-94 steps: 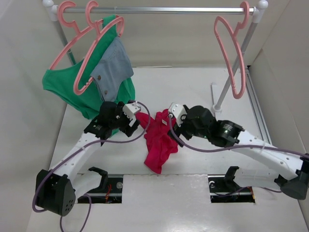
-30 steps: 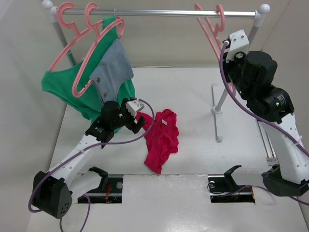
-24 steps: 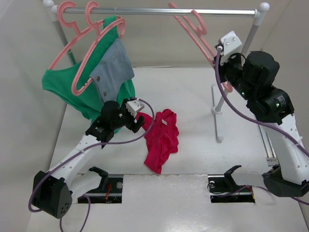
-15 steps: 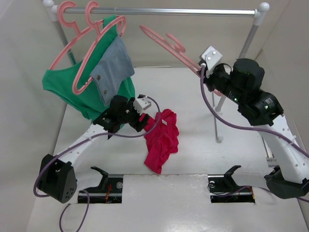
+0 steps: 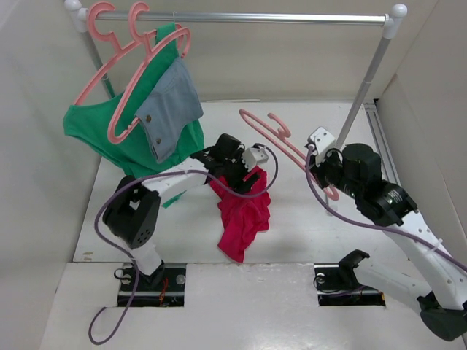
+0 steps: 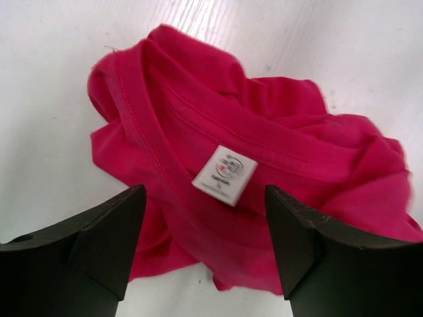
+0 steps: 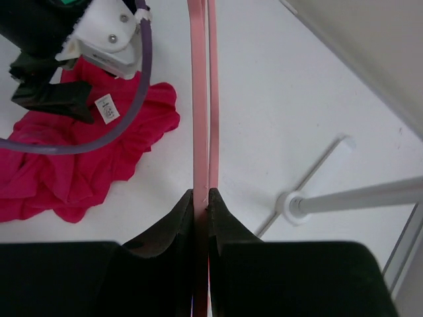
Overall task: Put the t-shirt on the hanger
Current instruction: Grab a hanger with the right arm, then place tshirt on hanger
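A white table (image 5: 306, 240) stands under a clothes rail (image 5: 241, 16), and two robot arms work on it. The t-shirt (image 5: 243, 215) lies crumpled in a heap on the table near the middle, not yet on anything. The left gripper (image 6: 205, 198) hangs just above its neck with its jaws wide apart, one finger on either side of the collar and the white label (image 6: 225, 175), and grips nothing. The right gripper (image 7: 201, 195) is clamped on a thin bar of the hanger (image 7: 197, 99). It holds the hanger off the rail, in the air, tilted, with the far end reaching toward the left wrist and its purple cable (image 7: 125, 125). Two other pink hangers at the rail's left end carry a green garment (image 5: 95, 131) and a grey-blue garment (image 5: 171, 102). Several things could go wrong from here. The cloth is bunched, so the left jaws may close on both layers of the collar, or on a fold beneath it. That would pinch the neck opening closed and leave the hanger no way in. The hanger is pinched at one narrow spot on a slim, smooth bar, so it may swivel or slip in the grip once cloth drags on it. Its long free end passes close to the left arm's cable and could snag there. A loose lift may also raise the whole heap rather than open it.
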`<state>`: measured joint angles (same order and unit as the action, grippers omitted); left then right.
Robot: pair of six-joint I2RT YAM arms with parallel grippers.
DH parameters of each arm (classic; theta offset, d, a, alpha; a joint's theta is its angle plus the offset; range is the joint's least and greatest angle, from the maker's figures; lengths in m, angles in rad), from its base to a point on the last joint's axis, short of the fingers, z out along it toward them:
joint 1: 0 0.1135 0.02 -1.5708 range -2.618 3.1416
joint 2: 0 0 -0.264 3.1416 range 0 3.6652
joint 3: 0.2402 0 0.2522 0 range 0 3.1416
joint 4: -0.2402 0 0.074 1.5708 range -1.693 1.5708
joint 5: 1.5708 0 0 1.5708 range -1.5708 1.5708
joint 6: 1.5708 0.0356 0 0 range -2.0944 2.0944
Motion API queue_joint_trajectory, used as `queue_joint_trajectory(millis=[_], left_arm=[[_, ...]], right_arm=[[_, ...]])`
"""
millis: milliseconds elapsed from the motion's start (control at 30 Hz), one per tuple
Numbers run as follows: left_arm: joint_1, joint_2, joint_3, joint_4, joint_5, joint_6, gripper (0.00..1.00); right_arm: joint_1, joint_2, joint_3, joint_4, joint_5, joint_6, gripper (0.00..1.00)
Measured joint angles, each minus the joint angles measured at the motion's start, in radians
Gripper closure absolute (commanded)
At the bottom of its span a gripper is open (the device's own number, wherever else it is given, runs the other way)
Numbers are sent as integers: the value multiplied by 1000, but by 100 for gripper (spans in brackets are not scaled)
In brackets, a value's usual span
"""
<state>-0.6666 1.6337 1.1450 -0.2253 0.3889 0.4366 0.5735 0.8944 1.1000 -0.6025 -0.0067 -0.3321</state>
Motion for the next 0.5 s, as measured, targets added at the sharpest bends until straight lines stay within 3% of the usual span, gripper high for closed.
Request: queue_joint_trajectory(millis=[200, 500], left_arm=[[2, 174, 87, 51, -36, -78, 35], [1, 251, 193, 173, -58, -177, 37]], right_arm=[[-38, -87, -85, -40, 53, 144, 100], [-44, -129, -166, -106, 82, 251, 100]])
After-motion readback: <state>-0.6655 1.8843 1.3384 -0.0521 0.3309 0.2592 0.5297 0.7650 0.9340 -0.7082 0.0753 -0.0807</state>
